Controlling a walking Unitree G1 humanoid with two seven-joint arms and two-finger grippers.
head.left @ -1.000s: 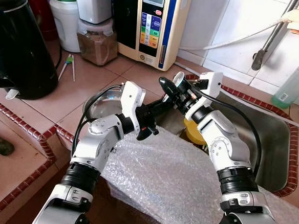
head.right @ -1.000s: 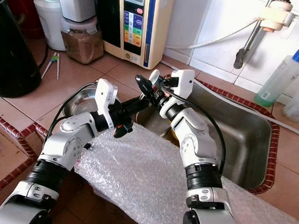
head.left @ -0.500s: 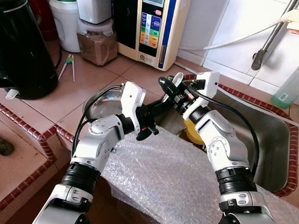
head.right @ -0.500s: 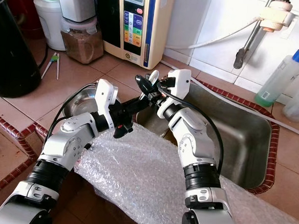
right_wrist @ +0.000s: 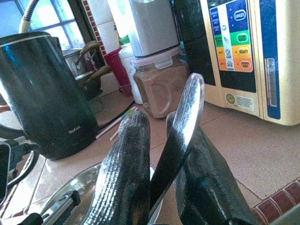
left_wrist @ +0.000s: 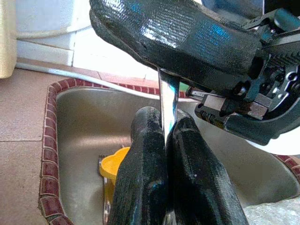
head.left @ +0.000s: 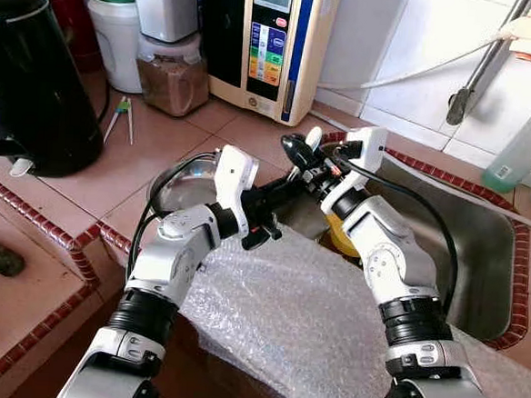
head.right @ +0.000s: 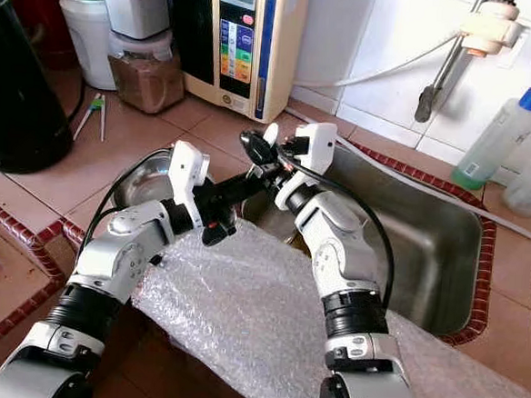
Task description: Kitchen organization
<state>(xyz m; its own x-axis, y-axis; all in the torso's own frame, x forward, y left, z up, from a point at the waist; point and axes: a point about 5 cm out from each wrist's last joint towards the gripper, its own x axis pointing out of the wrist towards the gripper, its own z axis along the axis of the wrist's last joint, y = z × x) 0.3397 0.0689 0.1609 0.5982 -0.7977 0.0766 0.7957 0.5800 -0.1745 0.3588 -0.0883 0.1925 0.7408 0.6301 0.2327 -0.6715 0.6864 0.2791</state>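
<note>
A metal spoon (head.left: 303, 156) is gripped from both sides by the left gripper (head.left: 289, 184) and right gripper (head.left: 296, 153) above the sink's (head.left: 489, 260) tiled corner.

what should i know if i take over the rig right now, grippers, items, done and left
Left gripper: shut on the spoon's metal handle, above the sink's near-left corner.
Right gripper: fingers around the spoon's handle tip, so both hold one spoon.
Steel bowl sits on the counter left of the sink; yellow cup lies in the sink; bubble wrap covers the counter edge.
Done: spoon lifted.
Left: finish the handover, probably set it down.
</note>
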